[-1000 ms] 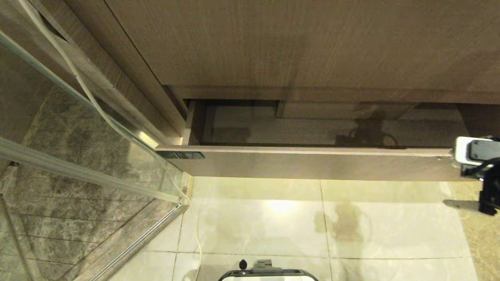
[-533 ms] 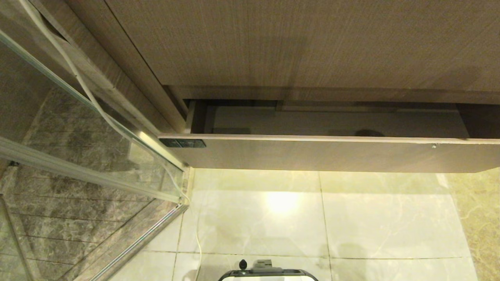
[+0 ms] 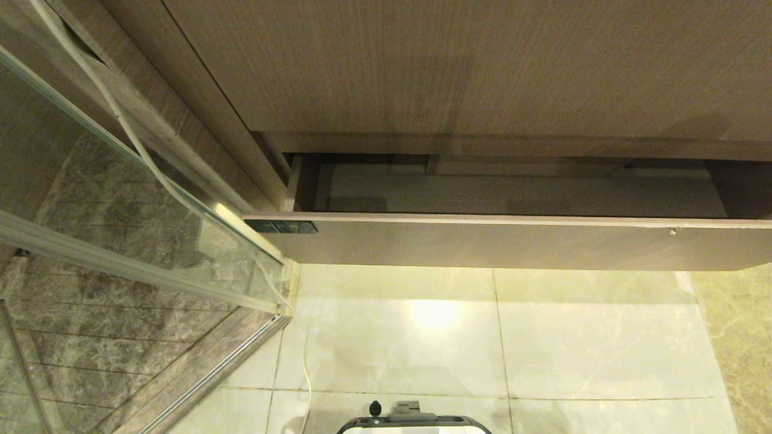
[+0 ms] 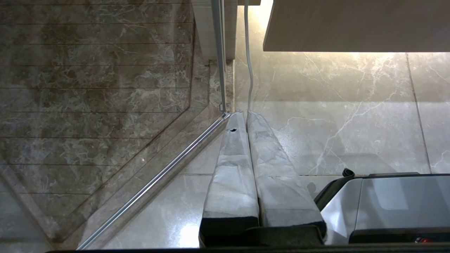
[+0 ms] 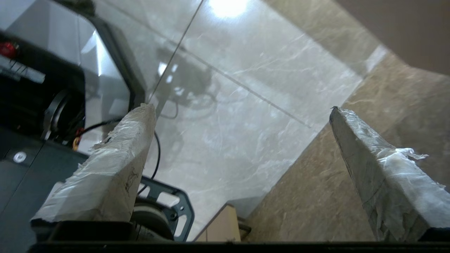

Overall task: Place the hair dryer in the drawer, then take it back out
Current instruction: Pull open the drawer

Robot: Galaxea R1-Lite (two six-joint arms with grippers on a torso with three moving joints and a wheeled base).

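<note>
Both grippers clear of drawer (image 3: 506, 241)

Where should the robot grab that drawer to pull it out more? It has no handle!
Probably the top edge of the drawer front, coming from above. The front is flat, but the drawer stands partly open, so one finger could slip inside behind the board and the other stay outside. The open right gripper looks suited.

The wide beige wood-grain drawer (image 3: 512, 241) stands partly open, leaving a narrow gap under the overhanging wooden cabinet front (image 3: 458, 66); a glass shower partition (image 3: 120, 199) flanks its left.
</note>
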